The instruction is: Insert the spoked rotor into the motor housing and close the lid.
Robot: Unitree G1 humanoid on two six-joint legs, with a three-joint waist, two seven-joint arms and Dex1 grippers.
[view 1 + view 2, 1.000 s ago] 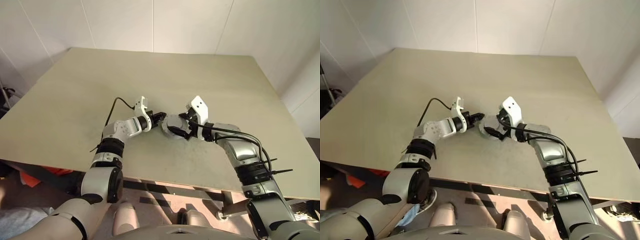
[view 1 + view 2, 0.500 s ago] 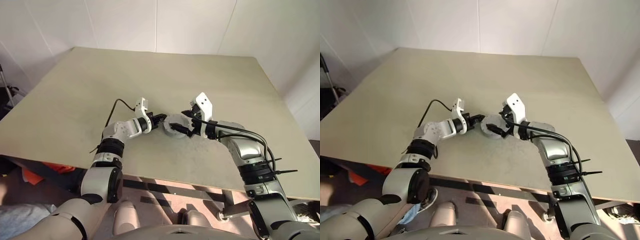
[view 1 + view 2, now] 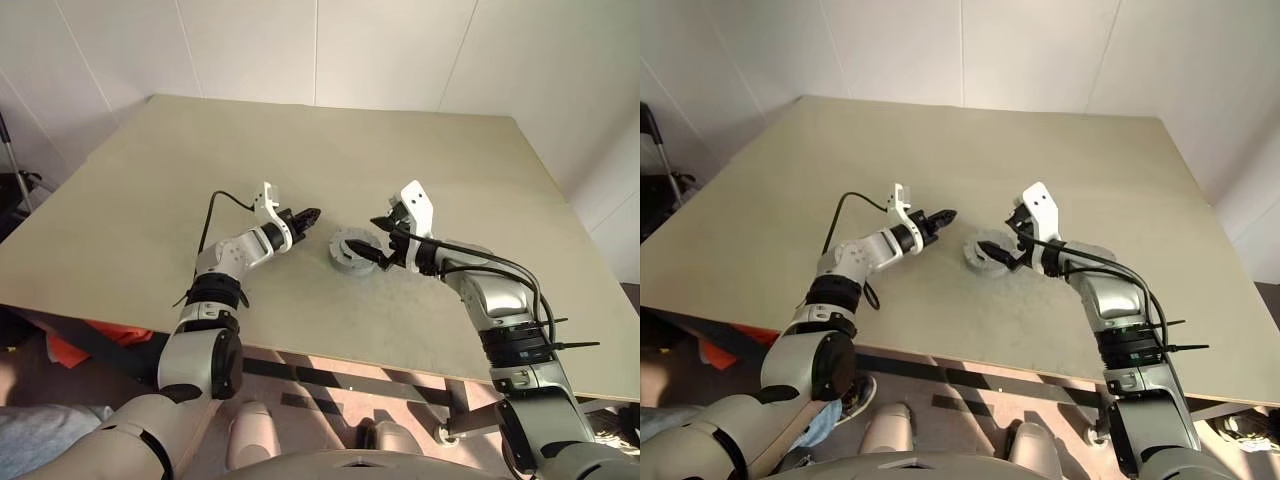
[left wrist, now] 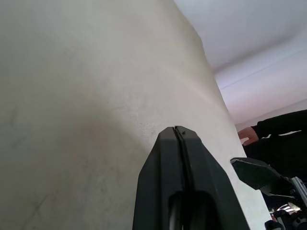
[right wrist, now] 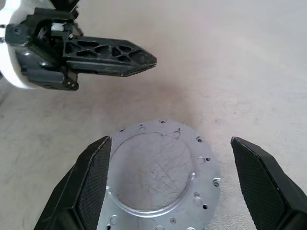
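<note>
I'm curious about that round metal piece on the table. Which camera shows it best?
The right wrist view: the round metal piece sits large between open black jaws, showing its small holes. Both head views show it small on the table.

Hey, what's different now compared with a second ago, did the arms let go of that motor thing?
Yes. Only the left gripper has pulled back from the closed motor assembly. The left gripper, fingers shut, lifted up and away to its left. The right gripper rose slightly and now stands open and empty, its fingers either side of the assembly without touching. The assembly rests in the same spot on the table, grey top plate on.
</note>
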